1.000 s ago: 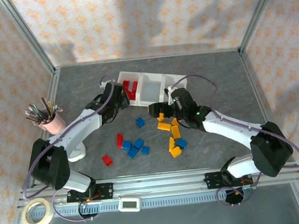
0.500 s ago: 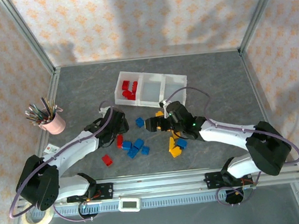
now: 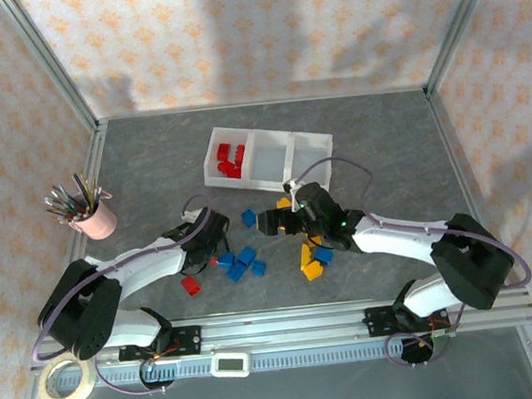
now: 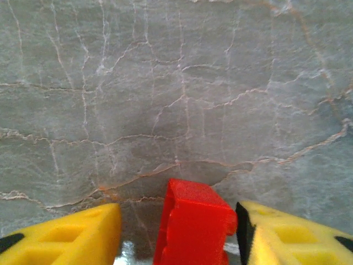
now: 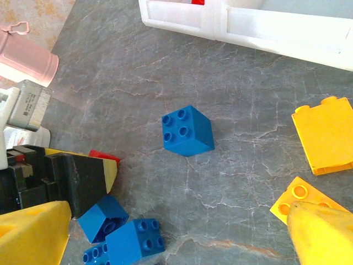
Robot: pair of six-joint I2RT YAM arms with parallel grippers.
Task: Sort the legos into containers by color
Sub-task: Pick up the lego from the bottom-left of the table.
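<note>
Between the yellow fingers of my left gripper (image 4: 176,223) stands a red lego (image 4: 194,220). The right pad touches it and a gap shows at the left finger. Seen from above, this gripper (image 3: 216,244) is low over the table beside a cluster of blue legos (image 3: 239,261). My right gripper (image 3: 270,222) is open wide with nothing in it, and a single blue lego (image 5: 187,131) lies ahead of it. Yellow legos (image 3: 310,261) lie under the right arm. The containers (image 3: 267,157) stand at the back, and the left bin holds red legos (image 3: 229,159).
A pink cup of pens (image 3: 93,216) stands at the left. One more red lego (image 3: 191,285) lies near the front of the table. A roll of tape (image 3: 65,381) rests off the front left corner. A metal frame borders the table.
My left arm has pulled back from the left bin and come down around the red lego beside the blue cluster. The right gripper has shifted slightly toward the front.
</note>
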